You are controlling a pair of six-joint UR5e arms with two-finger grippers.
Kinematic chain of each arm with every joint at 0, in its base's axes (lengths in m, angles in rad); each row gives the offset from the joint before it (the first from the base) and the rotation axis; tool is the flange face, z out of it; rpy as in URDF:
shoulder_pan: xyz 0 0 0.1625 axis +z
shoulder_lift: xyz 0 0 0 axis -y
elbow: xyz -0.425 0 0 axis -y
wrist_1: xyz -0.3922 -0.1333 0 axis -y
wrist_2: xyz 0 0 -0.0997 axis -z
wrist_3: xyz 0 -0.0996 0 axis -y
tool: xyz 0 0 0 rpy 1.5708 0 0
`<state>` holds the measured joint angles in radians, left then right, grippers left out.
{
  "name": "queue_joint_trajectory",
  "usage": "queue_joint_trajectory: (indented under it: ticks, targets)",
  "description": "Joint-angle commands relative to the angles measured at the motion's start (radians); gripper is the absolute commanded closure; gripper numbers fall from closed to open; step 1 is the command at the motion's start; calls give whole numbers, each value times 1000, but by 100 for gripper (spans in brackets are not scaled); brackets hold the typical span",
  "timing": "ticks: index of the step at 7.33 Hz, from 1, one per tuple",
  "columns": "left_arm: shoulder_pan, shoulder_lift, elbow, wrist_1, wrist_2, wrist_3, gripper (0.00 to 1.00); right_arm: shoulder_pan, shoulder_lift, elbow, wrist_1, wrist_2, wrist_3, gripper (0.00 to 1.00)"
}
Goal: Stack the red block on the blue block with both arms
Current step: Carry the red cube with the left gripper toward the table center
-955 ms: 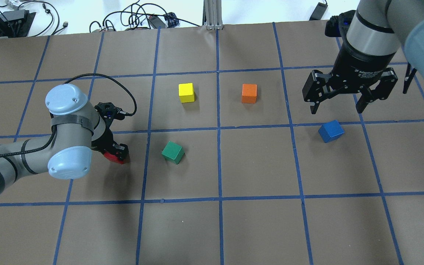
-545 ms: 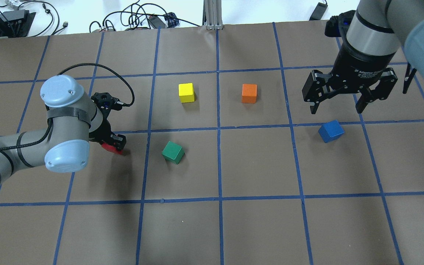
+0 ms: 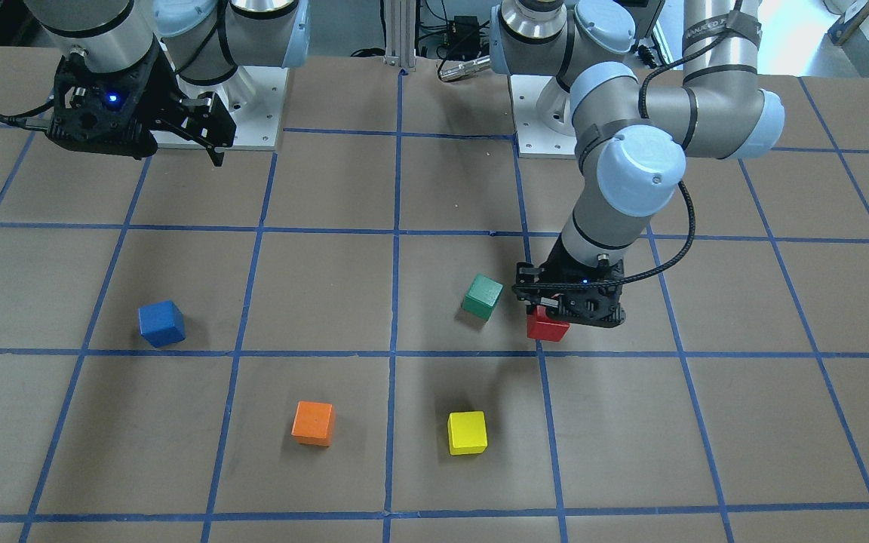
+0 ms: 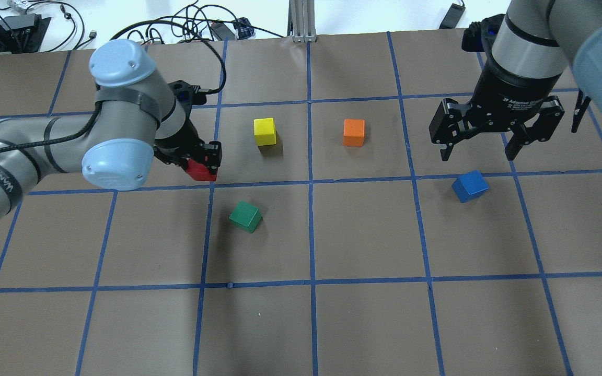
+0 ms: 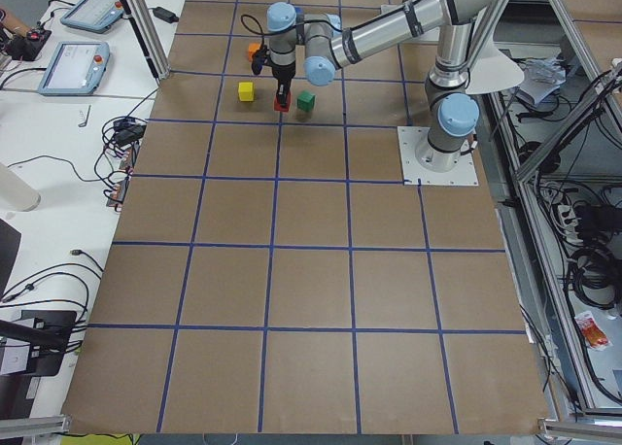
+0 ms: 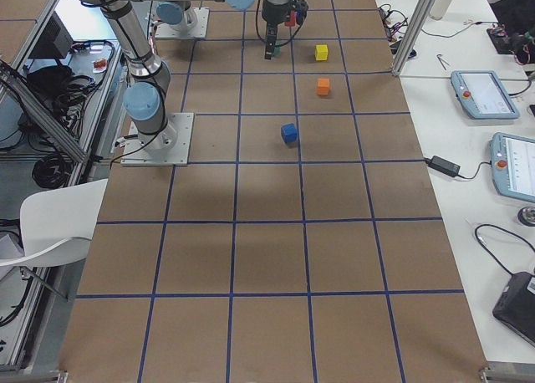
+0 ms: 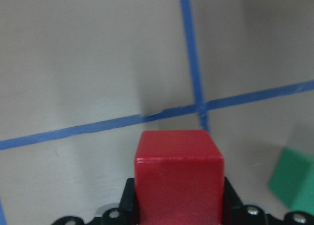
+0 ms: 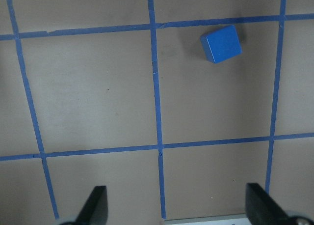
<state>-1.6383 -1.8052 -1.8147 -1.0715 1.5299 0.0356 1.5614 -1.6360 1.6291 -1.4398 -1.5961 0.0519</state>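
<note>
Left gripper holds red block, apparently airborne; blue block well apart.

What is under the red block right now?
Only brown table paper and a blue tape crossing show around the red block in the left jaws; the green block lies aside. The spot straight beneath is covered by the block.

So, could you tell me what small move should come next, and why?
Probably carry the red block across toward the blue block: the left gripper is shut on it, while the blue block lies far off, near the open right gripper.
</note>
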Motion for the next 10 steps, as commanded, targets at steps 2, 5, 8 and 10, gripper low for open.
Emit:
queue_joint_trajectory:
  ticks: [2, 5, 8, 10]
  targets:
    - [-216, -153, 138, -18, -19, -288, 95, 0, 4, 2, 1, 1, 3, 0]
    - [-279, -270, 155, 85, -14, -386, 94, 2, 4, 2, -4, -2, 5, 0]
    - [-317, -347, 192, 125, -13, -444, 39, -1, 7, 2, -5, -5, 3, 0]
    - [-315, -312, 193, 119, -20, -427, 0, -11, 7, 2, -11, -2, -4, 0]
